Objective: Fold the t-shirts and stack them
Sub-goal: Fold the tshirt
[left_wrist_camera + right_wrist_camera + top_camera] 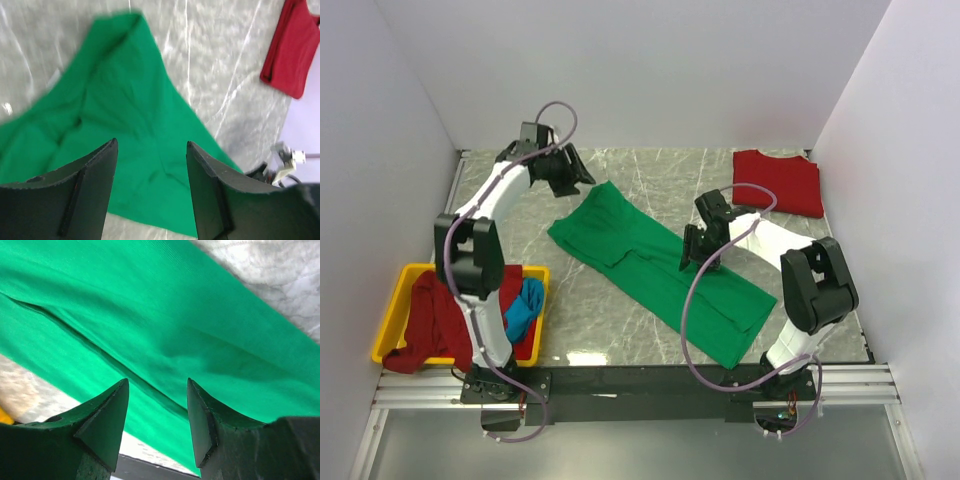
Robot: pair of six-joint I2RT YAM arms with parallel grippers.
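Observation:
A bright green t-shirt lies flattened in a long diagonal strip across the marble table, folded lengthwise. My left gripper hovers open just off its far left end; in the left wrist view the green t-shirt lies below the left gripper, with nothing between the jaws. My right gripper hangs open over the strip's middle. The right wrist view shows the green t-shirt with a fold crease close under the right gripper, untouched. A folded red t-shirt rests at the back right corner.
A yellow bin stands at the front left beside the left arm's base. It holds a dark red t-shirt draped over its rim and a blue t-shirt. White walls close the table on three sides.

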